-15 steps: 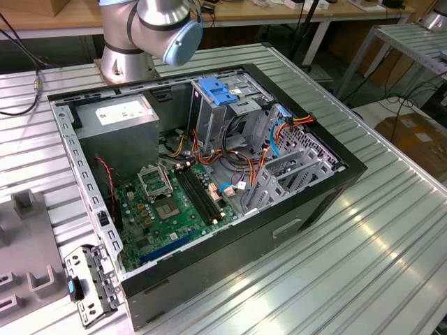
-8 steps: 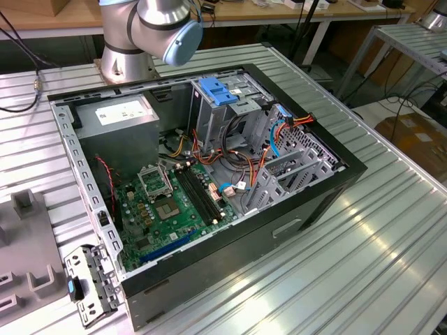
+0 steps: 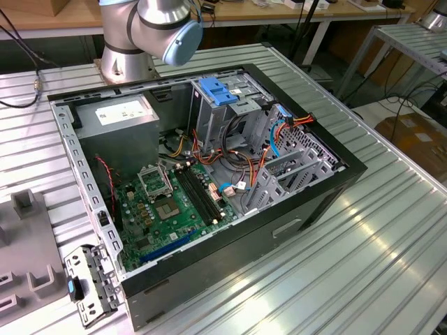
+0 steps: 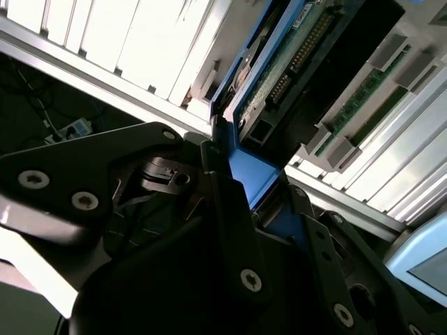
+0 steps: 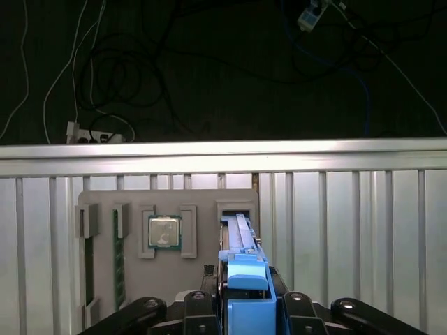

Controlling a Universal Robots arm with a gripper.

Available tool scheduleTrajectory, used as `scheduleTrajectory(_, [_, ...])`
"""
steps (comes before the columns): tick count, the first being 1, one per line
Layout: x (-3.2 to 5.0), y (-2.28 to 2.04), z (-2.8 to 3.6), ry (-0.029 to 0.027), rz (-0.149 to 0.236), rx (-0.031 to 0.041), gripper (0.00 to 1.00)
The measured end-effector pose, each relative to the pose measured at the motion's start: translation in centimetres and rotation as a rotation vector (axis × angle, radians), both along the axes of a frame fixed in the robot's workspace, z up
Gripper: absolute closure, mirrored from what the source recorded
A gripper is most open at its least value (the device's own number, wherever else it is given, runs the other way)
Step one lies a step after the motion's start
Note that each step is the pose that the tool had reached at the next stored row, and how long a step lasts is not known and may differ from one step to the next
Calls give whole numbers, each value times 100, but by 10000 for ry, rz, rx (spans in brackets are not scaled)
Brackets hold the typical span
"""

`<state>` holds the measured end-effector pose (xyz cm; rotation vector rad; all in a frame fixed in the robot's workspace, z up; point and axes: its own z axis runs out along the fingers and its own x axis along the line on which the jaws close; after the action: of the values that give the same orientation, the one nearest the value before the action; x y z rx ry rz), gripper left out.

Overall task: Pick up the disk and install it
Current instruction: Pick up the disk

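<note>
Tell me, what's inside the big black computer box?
A green circuit board, a grey power box with a white sticker, a grey metal cage with a blue latch, and orange and blue cables. The cage's walls and latch hide whatever sits inside it.

The disk, black-bodied in a blue plastic carrier frame, stands on edge at a slot of the grey holder tray. In the second wrist view the disk shows a green circuit-board face. The gripper appears clamped on its blue end.
</note>
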<state>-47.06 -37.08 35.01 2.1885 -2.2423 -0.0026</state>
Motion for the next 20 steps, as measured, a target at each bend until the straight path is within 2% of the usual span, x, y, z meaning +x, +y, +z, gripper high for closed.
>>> scheduleTrajectory(1, [0,0,18,0,0,-7,63])
scheduleTrajectory(2, [0,0,72,0,0,-29,63])
scheduleTrajectory(5, [0,0,183,0,-1,-73,63])
scheduleTrajectory(11, [0,0,339,0,0,-112,63])
scheduleTrajectory(19, [0,0,440,-1,0,-113,63])
scheduleTrajectory(20, [-1,1,444,-1,-1,-88,63])
